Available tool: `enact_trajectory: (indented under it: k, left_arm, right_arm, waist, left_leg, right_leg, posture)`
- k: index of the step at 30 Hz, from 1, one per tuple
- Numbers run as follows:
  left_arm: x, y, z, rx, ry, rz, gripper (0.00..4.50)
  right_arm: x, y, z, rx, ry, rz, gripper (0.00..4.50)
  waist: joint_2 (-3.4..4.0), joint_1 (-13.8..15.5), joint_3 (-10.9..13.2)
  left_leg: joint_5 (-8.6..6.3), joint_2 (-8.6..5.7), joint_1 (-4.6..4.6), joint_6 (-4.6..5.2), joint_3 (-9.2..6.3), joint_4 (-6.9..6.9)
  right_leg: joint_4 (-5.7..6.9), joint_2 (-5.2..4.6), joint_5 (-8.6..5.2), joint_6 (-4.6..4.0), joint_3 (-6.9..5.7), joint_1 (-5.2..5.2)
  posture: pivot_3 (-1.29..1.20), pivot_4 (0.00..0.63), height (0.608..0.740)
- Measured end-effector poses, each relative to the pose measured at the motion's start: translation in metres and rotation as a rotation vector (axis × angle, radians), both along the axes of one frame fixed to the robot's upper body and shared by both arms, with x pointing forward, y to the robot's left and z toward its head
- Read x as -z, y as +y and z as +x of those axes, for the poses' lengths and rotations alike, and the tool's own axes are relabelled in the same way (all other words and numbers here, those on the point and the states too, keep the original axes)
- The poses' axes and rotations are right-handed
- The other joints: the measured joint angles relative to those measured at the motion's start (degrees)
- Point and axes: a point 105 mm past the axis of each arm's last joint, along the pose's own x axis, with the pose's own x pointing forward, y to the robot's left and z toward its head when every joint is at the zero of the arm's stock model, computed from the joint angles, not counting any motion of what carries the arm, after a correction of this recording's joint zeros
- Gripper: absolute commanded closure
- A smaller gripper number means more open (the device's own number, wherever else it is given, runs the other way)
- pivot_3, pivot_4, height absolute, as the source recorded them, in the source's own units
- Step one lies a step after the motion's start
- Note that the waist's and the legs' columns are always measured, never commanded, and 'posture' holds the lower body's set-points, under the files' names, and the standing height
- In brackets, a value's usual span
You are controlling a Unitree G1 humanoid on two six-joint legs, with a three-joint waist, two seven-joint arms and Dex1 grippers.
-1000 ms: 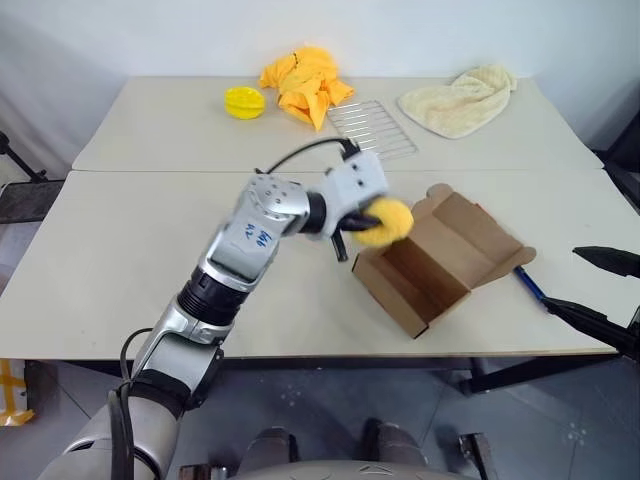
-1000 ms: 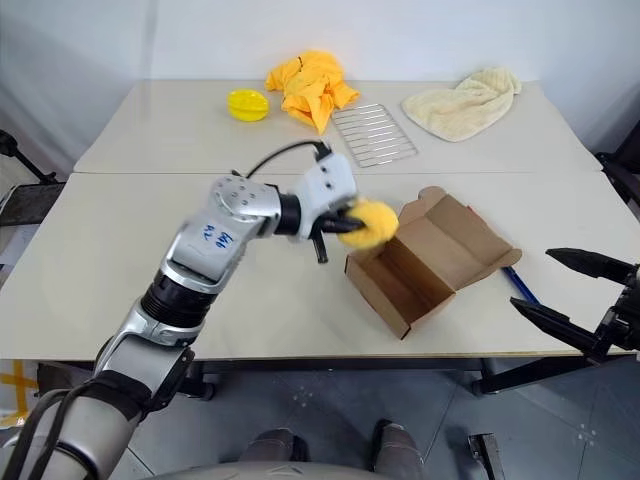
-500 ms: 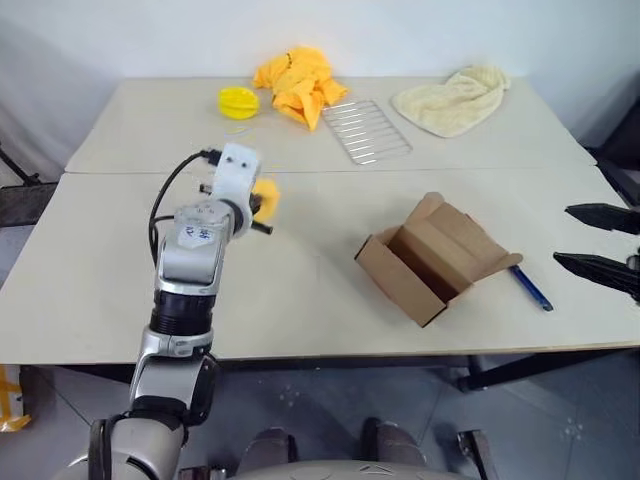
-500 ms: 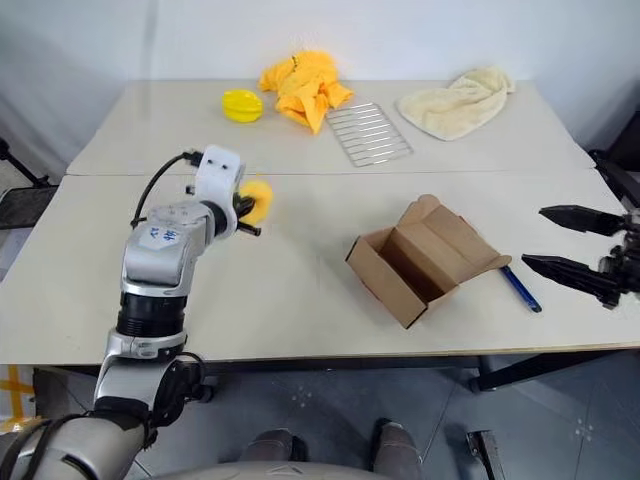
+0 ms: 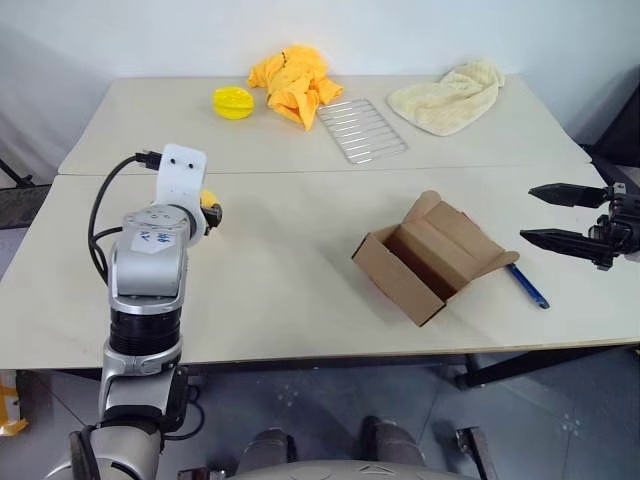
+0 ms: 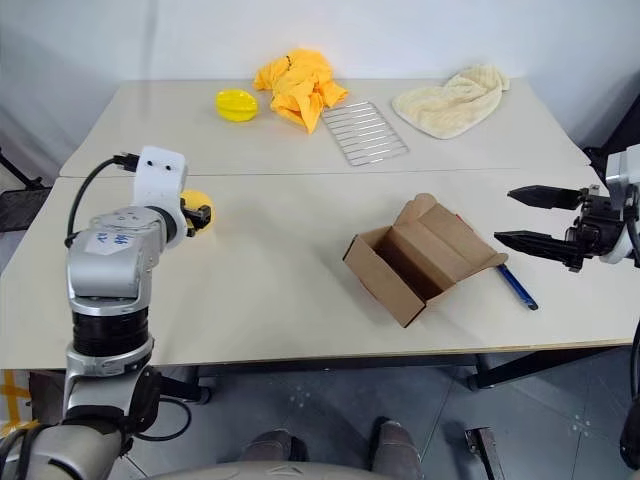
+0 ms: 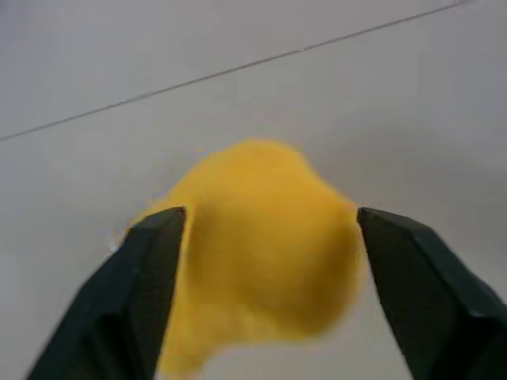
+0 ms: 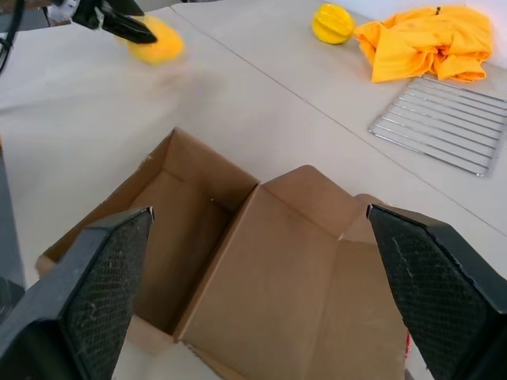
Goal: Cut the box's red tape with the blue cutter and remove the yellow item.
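Resting between the parted fingers of the left gripper (image 7: 261, 261), well to the left of the opened box (image 5: 432, 257), the yellow item (image 7: 265, 257) is judged light, soft and squashy, best taken across its rounded middle. The right gripper (image 6: 532, 218) is held with fingers wide apart and empty just right of the box, above the blue cutter (image 5: 527, 285). Bare table (image 5: 290, 270) is left around the item, whereas the near edge lies close to the box.
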Motion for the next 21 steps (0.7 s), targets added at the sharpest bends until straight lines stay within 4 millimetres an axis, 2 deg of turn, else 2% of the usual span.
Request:
enact_trajectory:
  k: [4,6,11,13,15,17,18,21]
  left_arm:
    - [-0.01,-0.001,-0.009,0.096,-0.01,0.019,0.02]
    - [-0.013,-0.008,-0.016,0.211,-0.009,-0.006,0.02]
    - [-0.01,-0.073,-0.05,0.695,-0.059,-0.175,0.02]
    - [-0.007,-0.086,-0.063,0.817,-0.081,-0.208,0.02]
    - [0.003,-0.096,-0.087,0.984,-0.098,-0.285,0.02]
    - [0.02,-0.094,-0.105,1.098,-0.088,-0.32,0.02]
    - [0.025,-0.09,-0.107,1.107,-0.071,-0.317,0.02]
    - [0.051,-0.059,-0.113,1.131,0.028,-0.307,0.02]
  right_arm:
    - [0.003,0.001,0.003,-0.003,0.011,-0.006,0.0]
    - [0.006,0.0,0.004,-0.001,0.021,-0.005,0.0]
    - [0.008,0.0,0.004,-0.007,0.017,-0.016,0.0]
    - [0.014,-0.002,0.002,-0.001,0.035,-0.022,0.0]
    - [0.03,-0.011,-0.006,0.023,0.082,-0.057,0.0]
    - [0.047,-0.019,-0.013,0.044,0.132,-0.089,0.0]
    - [0.051,-0.021,-0.015,0.05,0.144,-0.097,0.0]
    - [0.065,-0.036,-0.027,0.098,0.156,-0.137,0.0]
  waist:
    - [0.0,-0.2,0.0]
    - [0.01,-0.2,0.0]
    - [0.0,-0.1,0.0]
    - [0.0,-0.2,0.0]
    - [0.07,-0.2,0.0]
    - [0.09,-0.3,0.0]
    - [0.09,-0.3,0.0]
    - [0.21,-0.2,0.0]
  left_leg:
    - [0.0,0.01,-0.05,-0.01,0.02,0.0]
    - [0.0,0.02,-0.04,-0.02,0.05,-0.02]
    - [-0.02,0.02,-0.11,-0.05,0.05,0.09]
    - [-0.02,0.05,-0.08,-0.06,0.05,0.06]
    - [-0.03,0.05,-0.07,-0.07,0.11,0.02]
    - [-0.03,0.04,-0.07,-0.07,0.17,0.05]
    - [-0.03,0.04,-0.05,-0.07,0.17,0.07]
    - [-0.02,0.04,0.06,-0.05,0.25,0.09]
  right_leg:
    - [0.02,0.0,0.0,0.0,0.05,-0.09]
    - [0.03,0.0,0.0,0.0,0.07,-0.1]
    - [0.02,-0.01,0.0,0.0,0.11,-0.11]
    - [0.05,0.0,0.0,-0.01,0.1,-0.12]
    - [0.03,0.0,-0.01,-0.01,0.14,-0.16]
    - [0.07,0.0,-0.01,-0.02,0.16,-0.21]
    - [0.11,0.0,-0.01,-0.02,0.17,-0.21]
    - [0.13,0.01,0.03,-0.11,0.26,-0.16]
  posture:
    - [0.0,0.15,0.74]
    - [0.0,0.15,0.74]
    - [0.0,0.15,0.74]
    - [0.0,0.15,0.74]
    - [0.0,0.15,0.74]
    - [0.0,0.15,0.74]
    - [0.0,0.15,0.74]
    - [0.0,0.15,0.74]
